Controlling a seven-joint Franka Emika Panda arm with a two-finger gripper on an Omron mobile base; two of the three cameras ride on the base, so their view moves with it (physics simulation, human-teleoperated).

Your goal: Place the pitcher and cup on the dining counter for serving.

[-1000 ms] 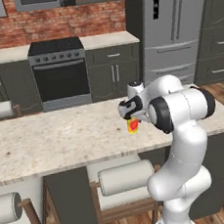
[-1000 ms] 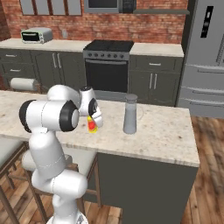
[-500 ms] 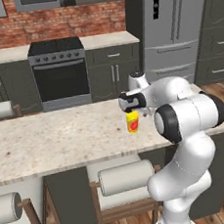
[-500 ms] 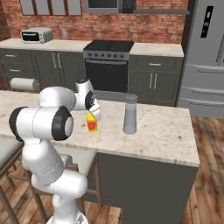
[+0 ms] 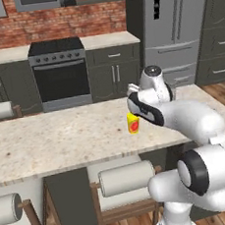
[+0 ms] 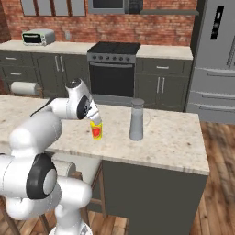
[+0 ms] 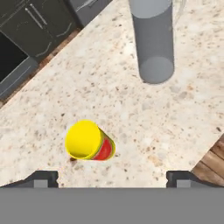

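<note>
No readable text, label, brand, number or sign appears anywhere in the kitchen: the red-orange mark on the yellow cup (image 5: 133, 123) beneath the claw (image 7: 112, 177) is a plain blob, and the dark panel on the refrigerator (image 5: 157, 3) beyond it carries no legible characters.

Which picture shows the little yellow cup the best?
The hand view: the cup sits clear on the dining counter, seen from above. In the right base view the arm crowds it; in the left base view it stands small beside the arm.
</note>
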